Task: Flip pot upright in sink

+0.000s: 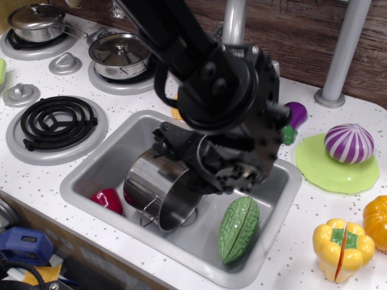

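The shiny steel pot (154,184) lies on its side in the grey sink (97,171), its mouth facing the front right and a wire loop handle hanging at the lower rim. My black gripper (196,164) hangs just over the pot's upper wall and rim, with the wrist rolled over toward the right. Its jaws look spread along the pot's top edge and not closed on it. The bulky wrist hides the back of the sink and the pot's far side.
A green gourd (239,228) lies in the sink right of the pot, and a red toy (107,200) left of it. Two lidded pots (120,54) stand on back burners, with a coil burner (57,121) to the left. An eggplant (294,115), a striped onion (349,143) and a yellow pepper (340,248) are at right.
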Controlling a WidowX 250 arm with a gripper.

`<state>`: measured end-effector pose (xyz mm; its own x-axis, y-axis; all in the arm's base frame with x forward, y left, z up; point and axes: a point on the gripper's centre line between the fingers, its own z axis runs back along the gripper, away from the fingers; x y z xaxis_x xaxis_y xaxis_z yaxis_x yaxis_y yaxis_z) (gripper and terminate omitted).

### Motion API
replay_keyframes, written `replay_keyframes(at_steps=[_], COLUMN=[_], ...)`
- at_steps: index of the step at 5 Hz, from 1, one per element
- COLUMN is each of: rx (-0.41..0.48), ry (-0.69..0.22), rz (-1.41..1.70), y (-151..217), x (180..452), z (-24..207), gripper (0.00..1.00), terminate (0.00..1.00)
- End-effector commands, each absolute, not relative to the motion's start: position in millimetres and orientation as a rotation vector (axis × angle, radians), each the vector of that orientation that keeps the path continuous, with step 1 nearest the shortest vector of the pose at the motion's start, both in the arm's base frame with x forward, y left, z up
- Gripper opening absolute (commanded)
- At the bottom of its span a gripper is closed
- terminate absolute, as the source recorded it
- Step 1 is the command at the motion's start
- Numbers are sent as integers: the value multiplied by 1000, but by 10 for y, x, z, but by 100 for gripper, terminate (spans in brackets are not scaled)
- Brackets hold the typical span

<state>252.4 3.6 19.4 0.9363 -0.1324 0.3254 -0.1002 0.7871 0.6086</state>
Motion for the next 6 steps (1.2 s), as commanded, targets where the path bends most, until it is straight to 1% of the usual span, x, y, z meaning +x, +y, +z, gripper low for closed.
replay_keyframes(at_steps=[1,3,4,5,6], rx=[683,677,641,634,601], ry=[-415,-441,-433,-442,-421], rz=[-18,-41,-18,-2,13], y=[117,293,364,394,414], x=[2555,2550,2572,2579,2598], z=[199,159,170,169,207], gripper=[100,100,100,100,0], terminate=[0,0,0,0,0])
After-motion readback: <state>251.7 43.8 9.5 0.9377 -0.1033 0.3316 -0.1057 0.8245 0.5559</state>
